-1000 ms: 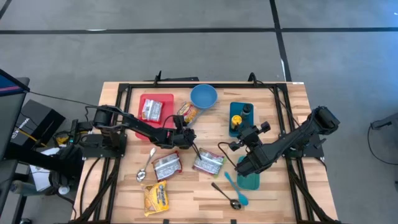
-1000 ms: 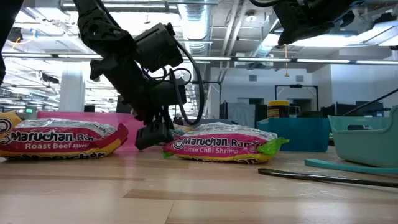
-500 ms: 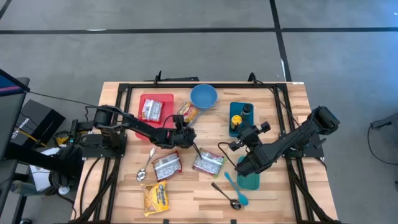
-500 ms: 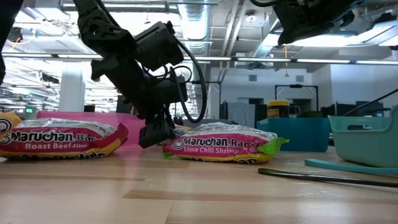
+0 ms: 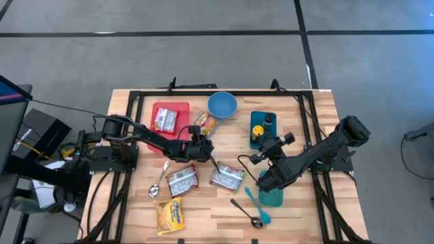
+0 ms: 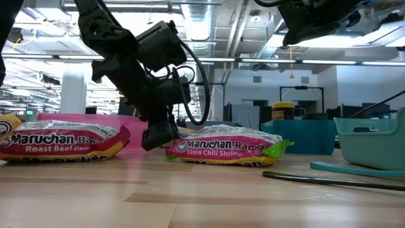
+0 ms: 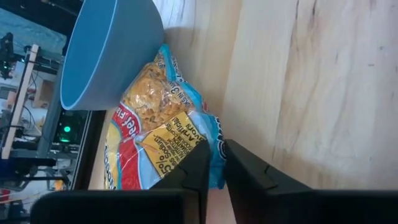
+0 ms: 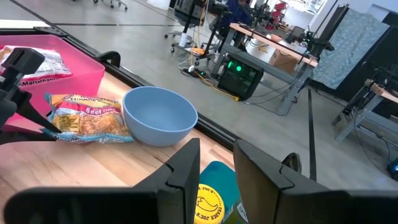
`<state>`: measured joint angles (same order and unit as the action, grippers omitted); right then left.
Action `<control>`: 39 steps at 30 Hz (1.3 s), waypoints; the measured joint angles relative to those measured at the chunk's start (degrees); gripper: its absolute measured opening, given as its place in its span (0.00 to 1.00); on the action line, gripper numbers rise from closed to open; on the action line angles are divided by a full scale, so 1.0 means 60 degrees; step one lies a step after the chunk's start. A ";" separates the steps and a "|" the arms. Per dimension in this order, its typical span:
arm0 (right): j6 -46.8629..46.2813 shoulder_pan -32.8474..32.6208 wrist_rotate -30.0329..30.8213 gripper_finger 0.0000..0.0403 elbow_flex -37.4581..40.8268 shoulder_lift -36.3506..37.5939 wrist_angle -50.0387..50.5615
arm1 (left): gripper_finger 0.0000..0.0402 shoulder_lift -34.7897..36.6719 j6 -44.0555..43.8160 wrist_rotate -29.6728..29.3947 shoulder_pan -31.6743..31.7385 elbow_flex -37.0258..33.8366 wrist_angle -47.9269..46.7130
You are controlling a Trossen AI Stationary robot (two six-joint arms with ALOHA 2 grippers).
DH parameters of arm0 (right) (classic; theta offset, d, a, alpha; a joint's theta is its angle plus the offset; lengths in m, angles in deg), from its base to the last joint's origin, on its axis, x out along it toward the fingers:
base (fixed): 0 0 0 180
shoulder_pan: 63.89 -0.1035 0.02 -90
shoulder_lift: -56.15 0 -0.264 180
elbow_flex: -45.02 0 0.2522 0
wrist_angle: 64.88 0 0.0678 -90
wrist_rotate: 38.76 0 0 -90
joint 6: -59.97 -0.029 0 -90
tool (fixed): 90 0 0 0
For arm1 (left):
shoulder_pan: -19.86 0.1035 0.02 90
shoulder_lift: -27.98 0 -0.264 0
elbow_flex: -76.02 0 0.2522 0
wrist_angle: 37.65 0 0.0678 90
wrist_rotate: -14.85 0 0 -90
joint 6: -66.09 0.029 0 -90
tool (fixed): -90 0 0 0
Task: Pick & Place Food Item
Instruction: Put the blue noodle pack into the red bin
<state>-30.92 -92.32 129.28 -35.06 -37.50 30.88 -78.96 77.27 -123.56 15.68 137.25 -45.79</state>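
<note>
A blue and yellow snack bag (image 5: 205,123) lies flat on the table beside a blue bowl (image 5: 222,105); it also shows in the left wrist view (image 7: 155,124) and the right wrist view (image 8: 87,115). My left gripper (image 5: 202,144) is at the bag's near end, low over the table (image 6: 158,135), its fingers almost together on the bag's edge. My right gripper (image 5: 261,158) hangs open and empty above the table's right half, near the teal tray (image 5: 261,118). My left gripper has the snack bag's near corner (image 7: 215,142) between its two fingertips, which stand almost shut on the sealed edge. The fingers come at a slant from the table's near side. The rest of the bag lies on the table.
A red tray (image 5: 178,108) holds one ramen pack. Two ramen packs (image 5: 182,180) (image 5: 227,176), a yellow pack (image 5: 171,215) and three spoons (image 5: 158,183) (image 5: 247,213) lie near the front. A mustard bottle (image 5: 257,129) stands in the teal tray; a teal cup (image 5: 271,196) is by it.
My left gripper has risen a little from the table by the snack bag's near end. My right arm has kept still.
</note>
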 joint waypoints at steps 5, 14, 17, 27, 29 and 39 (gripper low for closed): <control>0.0000 0.0001 0.0000 0.23 0.0000 0.0000 0.0000 | 0.03 0.0004 -0.0191 0.0023 -0.0063 0.0000 0.0001; 0.0000 0.0001 0.0000 0.23 0.0000 0.0000 -0.0004 | 0.00 0.0007 -0.0196 0.0019 -0.0384 0.0000 0.0032; -0.0001 0.0001 0.0000 0.23 0.0000 0.0000 -0.0004 | 0.00 0.0007 -0.0197 0.0021 -0.0525 0.0000 0.0208; 0.0000 0.0001 0.0000 0.23 0.0000 0.0000 -0.0010 | 0.00 0.0226 -0.0201 -0.0043 -0.0925 0.0018 0.0730; -0.0003 -0.0002 -0.0002 0.23 0.0000 0.0000 -0.0020 | 0.00 0.0475 -0.0265 -0.0190 -0.1012 -0.0008 0.0570; -0.0004 -0.0010 0.0004 0.23 0.0022 0.0000 -0.0040 | 0.00 0.2391 -0.0568 0.0060 -0.1362 0.0002 0.0433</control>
<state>-30.95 -92.38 129.30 -34.93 -37.50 30.64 -64.61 73.87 -123.20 7.50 137.26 -43.20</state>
